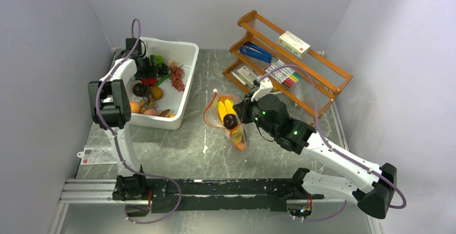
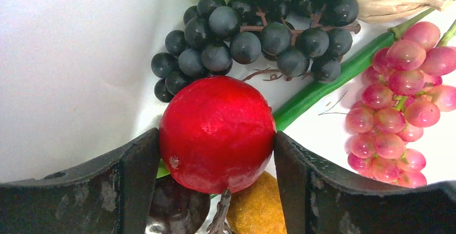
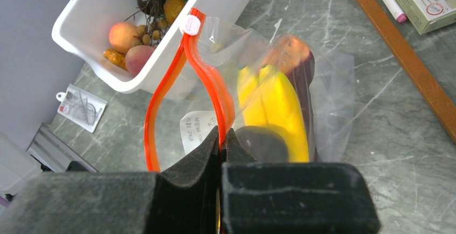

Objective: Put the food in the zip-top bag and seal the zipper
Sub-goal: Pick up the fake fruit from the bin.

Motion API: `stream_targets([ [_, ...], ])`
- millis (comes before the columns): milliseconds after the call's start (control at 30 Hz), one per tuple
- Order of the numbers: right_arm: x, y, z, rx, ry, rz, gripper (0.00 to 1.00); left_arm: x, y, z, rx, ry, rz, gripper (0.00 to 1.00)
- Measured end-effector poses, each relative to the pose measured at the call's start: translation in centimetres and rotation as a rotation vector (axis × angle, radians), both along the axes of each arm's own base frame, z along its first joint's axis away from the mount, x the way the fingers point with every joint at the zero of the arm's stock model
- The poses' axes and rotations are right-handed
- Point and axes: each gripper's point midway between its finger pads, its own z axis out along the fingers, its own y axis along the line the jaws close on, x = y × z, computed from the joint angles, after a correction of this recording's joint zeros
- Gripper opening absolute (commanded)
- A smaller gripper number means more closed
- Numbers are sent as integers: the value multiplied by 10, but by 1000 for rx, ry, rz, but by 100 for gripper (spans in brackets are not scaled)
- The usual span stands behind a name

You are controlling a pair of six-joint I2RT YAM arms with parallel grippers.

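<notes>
My left gripper (image 2: 217, 140) is down in the white bin (image 1: 185, 91) and closing on a red round fruit (image 2: 217, 134). Dark grapes (image 2: 258, 32) lie just beyond it. My right gripper (image 3: 221, 137) is shut on the orange-red zipper strip (image 3: 207, 80) of the zip-top bag (image 3: 322, 83), holding its mouth open in a loop. The white slider tab (image 3: 190, 25) sits at the far end of the strip. Inside the bag are the yellow banana bunch (image 3: 279, 105), a dark slab (image 3: 304, 75) and a dark round piece (image 3: 263, 143). The bag also shows in the top view (image 1: 228, 118).
Pink grapes (image 2: 403, 99), a green stem (image 2: 322, 86), an orange fruit (image 2: 258, 210) and peaches (image 3: 125, 37) lie in the bin. A wooden rack (image 1: 290, 62) with markers and boxes stands at the back right. A small packet (image 1: 97, 154) lies at the front left.
</notes>
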Motion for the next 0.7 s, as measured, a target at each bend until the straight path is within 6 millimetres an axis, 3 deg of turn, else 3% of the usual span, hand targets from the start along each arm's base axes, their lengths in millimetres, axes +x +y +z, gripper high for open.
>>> stream_targets([
  [267,0,0,0,4,2,-2,0,0,-3,0,-16,1,-13,59],
  [400,0,0,1,5,1,-2,0,-2,-6,10,-29,-8,-21,58],
  [533,0,-1,2,7,-1,-4,0,-3,-9,41,-41,-65,-25,58],
  [700,0,-1,2,16,4,-8,0,-11,-19,104,-78,-195,-46,57],
])
